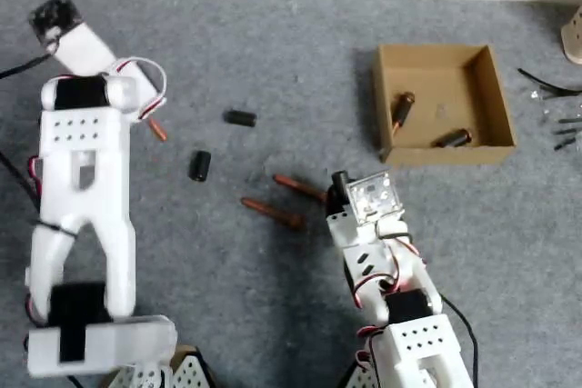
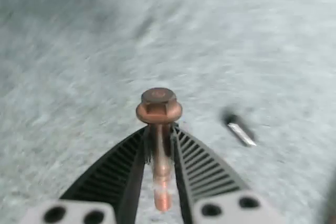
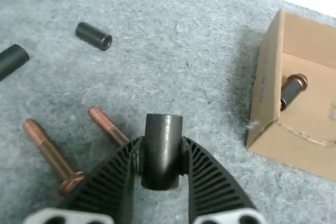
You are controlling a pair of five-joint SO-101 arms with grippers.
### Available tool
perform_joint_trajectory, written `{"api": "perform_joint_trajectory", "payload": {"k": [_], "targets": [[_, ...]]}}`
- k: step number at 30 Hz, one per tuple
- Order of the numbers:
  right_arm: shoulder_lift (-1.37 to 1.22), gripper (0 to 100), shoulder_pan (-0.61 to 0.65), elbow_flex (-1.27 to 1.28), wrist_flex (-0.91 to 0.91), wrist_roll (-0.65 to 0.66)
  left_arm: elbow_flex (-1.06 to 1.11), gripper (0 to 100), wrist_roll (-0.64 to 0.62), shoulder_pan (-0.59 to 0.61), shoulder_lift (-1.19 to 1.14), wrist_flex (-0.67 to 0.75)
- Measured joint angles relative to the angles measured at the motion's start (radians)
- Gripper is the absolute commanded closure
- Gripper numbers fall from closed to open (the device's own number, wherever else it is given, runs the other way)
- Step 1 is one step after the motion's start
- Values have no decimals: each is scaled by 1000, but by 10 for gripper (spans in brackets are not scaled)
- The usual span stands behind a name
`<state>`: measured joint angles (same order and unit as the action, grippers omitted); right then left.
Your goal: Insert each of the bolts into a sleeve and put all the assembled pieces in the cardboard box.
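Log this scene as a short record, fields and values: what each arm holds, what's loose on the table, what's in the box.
Left gripper: shut on copper bolt
Right gripper: shut on black sleeve
Loose on table: two sleeves, two bolts
Cardboard box: two assembled pieces inside

The left arm point(image 1: 84, 179) stretches long across the surface, and the left pincer point(image 2: 160, 132) is clamped on a bolt point(image 2: 159, 106). The right arm point(image 1: 400, 315) is extended less far, with the right pincer point(image 3: 161, 145) closed around a sleeve point(image 3: 163, 129).
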<state>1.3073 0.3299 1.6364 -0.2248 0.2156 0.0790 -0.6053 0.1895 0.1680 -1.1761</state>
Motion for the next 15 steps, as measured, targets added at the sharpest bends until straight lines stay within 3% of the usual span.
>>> {"api": "perform_joint_trajectory", "payload": {"k": [9,15], "targets": [[8,994,2,34,126,0,224,996,12,-149,316,9],[8,994,2,34,150,0,500,995,12,-172,597,166]]}}
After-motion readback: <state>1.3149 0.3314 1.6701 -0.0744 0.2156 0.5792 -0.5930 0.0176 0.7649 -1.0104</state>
